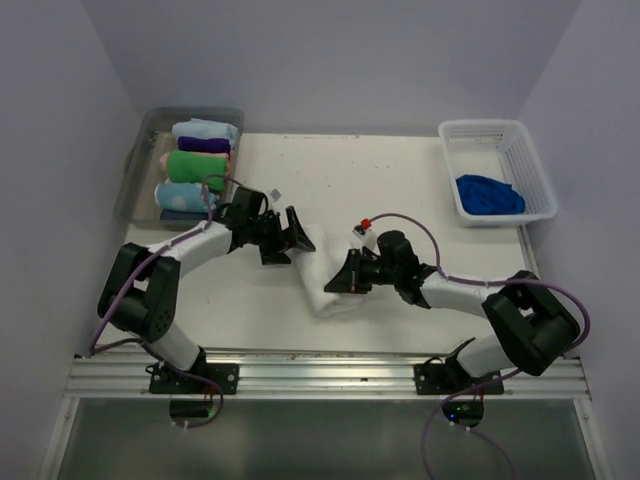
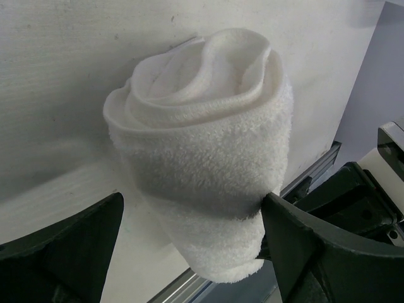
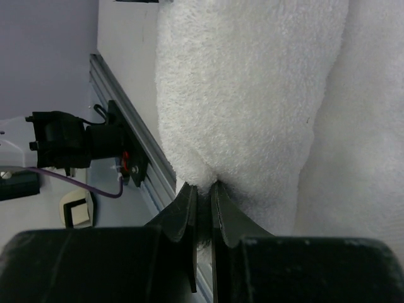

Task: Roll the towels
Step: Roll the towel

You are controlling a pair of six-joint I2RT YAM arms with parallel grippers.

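Towel roll [image 2: 202, 145], white, lies inside the spread left tool [image 2: 192, 205]; right tool [image 3: 201, 189] pinches its edge.

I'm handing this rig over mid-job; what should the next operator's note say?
Left end effector: open, straddling one end of the rolled white terry towel, which lies mid-table.
Right end effector: shut, pinching a fold of that towel.
Royal blue terry towel: crumpled in the white plastic basket, unrolled.
Done: the white towel looks rolled.
Left: release it, then roll the blue one.
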